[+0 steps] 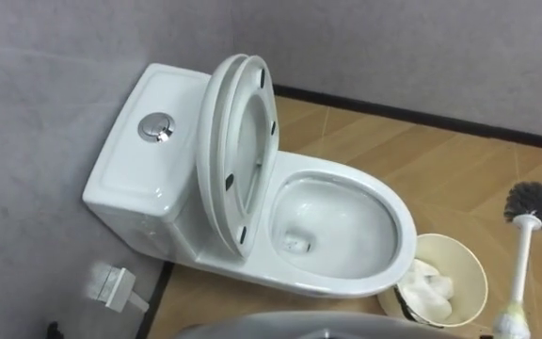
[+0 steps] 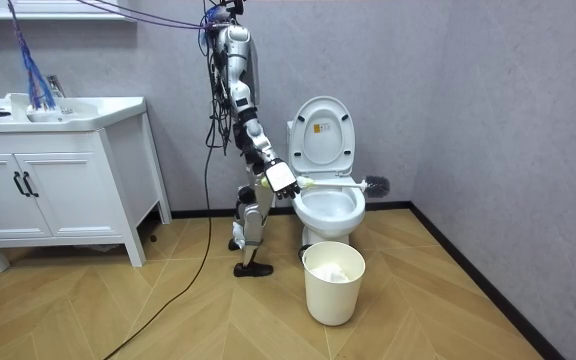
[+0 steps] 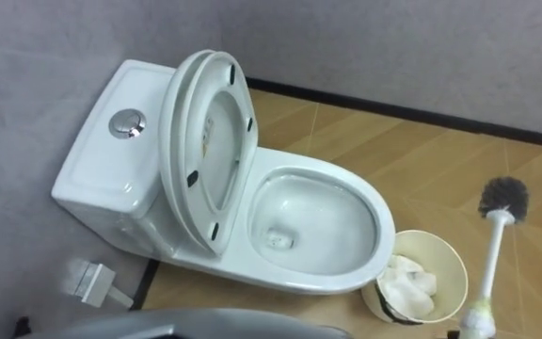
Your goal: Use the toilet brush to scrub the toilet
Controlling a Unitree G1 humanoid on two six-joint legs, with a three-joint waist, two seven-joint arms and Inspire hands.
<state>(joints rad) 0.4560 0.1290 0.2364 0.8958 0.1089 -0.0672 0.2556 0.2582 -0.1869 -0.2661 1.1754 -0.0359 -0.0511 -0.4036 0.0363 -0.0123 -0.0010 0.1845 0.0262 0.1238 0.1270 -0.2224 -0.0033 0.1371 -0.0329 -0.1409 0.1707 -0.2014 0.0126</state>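
Note:
A white toilet (image 1: pixel 346 273) stands against the grey wall with its seat and lid (image 1: pixel 238 151) raised and its bowl (image 1: pixel 337 226) open. The toilet brush has a white handle (image 1: pixel 521 264) and a dark bristle head (image 1: pixel 529 201). It comes in from the lower right, and its head hangs over the wooden floor to the right of the bowl. In the room view I stand beside the toilet with my right hand (image 2: pixel 281 178) shut on the handle, holding the brush level so that its head (image 2: pixel 376 184) reaches past the bowl's rim.
A cream waste bin (image 1: pixel 467 266) with white paper in it stands on the floor just in front of the bowl, near the brush. The tank carries a round flush button (image 1: pixel 156 127). A white sink cabinet (image 2: pixel 58 190) stands at the room view's left.

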